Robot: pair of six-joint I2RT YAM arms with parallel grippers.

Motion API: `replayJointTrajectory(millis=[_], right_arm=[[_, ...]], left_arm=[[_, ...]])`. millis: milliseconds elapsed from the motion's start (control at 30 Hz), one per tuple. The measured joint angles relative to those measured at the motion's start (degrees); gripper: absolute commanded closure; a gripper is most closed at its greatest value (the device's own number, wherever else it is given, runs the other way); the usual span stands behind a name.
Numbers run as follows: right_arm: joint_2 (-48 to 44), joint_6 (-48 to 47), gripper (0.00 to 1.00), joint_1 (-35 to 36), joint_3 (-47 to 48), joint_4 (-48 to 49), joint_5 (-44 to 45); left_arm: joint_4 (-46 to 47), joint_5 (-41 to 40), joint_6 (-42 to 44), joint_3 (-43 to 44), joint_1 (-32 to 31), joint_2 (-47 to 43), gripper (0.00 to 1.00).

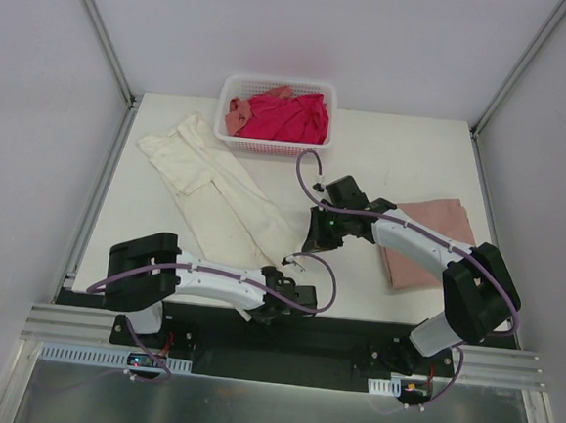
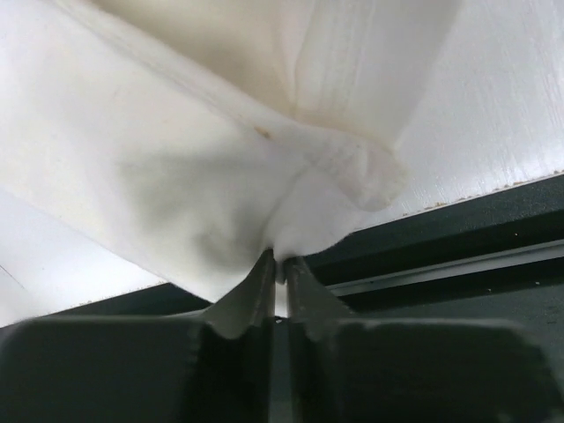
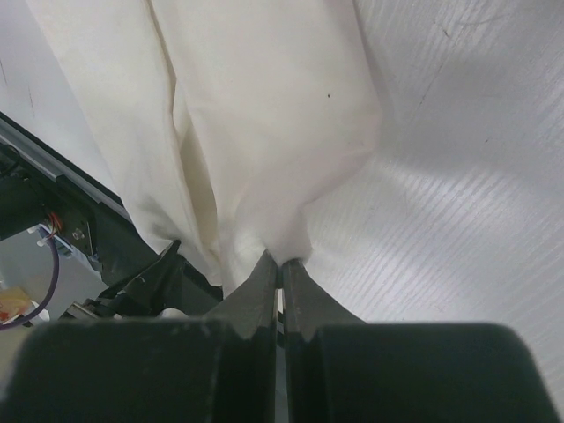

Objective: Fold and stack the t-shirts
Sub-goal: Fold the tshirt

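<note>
Left wrist view showed the left gripper (image 2: 276, 264) with its jaws all but closed, a bunched corner of the cream t-shirt (image 2: 203, 176) pinched between the tips at the near edge of the table (image 2: 493, 115), just above the black rail (image 2: 441, 247). Right wrist view showed the right gripper (image 3: 280, 266) fully closed on a neighbouring fold of the same hem. Seen from overhead, with the table centre as the dial, both pinches sat at about 6 o'clock, the right just beyond the left, and the garment ran diagonally away toward 10 o'clock, narrowed lengthwise and lying flat. The cloth was judged light, soft and limp. It would sag and crease between grips and offer no stiffness, so holds belong at hems and corners, well spread, with enough layers caught to prevent slipping. The dusty pink t-shirt (image 1: 428, 238) lay folded at 3 to 4 o'clock, partly under the right arm, and was judged the likely stacking place. The right arm's purple cable (image 1: 310, 174) looped close beside the cream cloth and was assessed as a possible snag. Farthest, at 12 o'clock, the white basket (image 1: 236, 82) held a magenta-red t-shirt (image 1: 290, 119) and a salmon t-shirt (image 1: 236, 118), both crumpled and not yet folded. The cream shirt's far end lay just beside the basket.
</note>
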Motion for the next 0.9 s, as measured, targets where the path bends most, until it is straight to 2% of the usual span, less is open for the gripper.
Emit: replayJointTrajectory(millis=[267,433,633,900], right_arm=[[0.0,-0.3,0.99,0.0,0.0,0.0,0.0],[-0.3,-1.7,0.99,0.2,0.0,0.0,0.0],[0.0,-2.8,0.99,2.6,4.9,-0.9,0.9],[7.5,-3.4,0.99,4.1,22.5,0.7,4.8]], left_arm=[[-4.4,-2.8,-5.0,1.5,-0.3,0.7,1.0],[-6.8,-7.1,-6.5,1.5,1.0,-6.4,1.0],[-9.9,-10.7,-8.7,1.4,9.7,-17.3,1.0],[-12.4,-16.0,-11.1,0.9,21.5,-21.9,1.0]])
